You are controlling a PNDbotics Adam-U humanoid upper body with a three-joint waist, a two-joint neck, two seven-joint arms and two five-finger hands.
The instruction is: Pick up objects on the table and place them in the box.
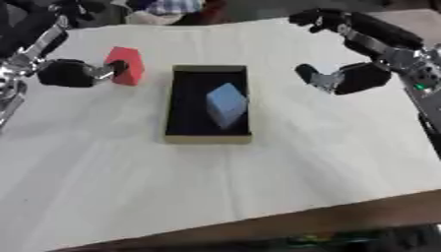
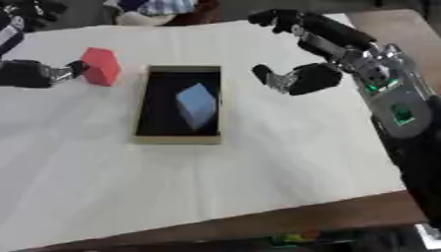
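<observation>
A shallow dark box [image 1: 206, 139] with a tan rim lies in the middle of the white table. Inside it, a light blue block [image 1: 227, 104] rests flat, turned at an angle. A red block [image 1: 127, 64] stands on the table just left of the box. My left hand [image 1: 65, 73] comes in from the left, open, its thumb tip in the air, clear of the red block, and its fingers spread high behind. My right hand [image 2: 336, 39] hovers to the right of the box, open, with nothing between thumb and fingers.
The white cloth [image 1: 258, 187] covers the table down to the brown front edge [image 1: 344, 216]. Some cloth-like items [image 1: 168, 7] lie past the far edge. My right forearm [image 2: 400, 113] runs down the right side.
</observation>
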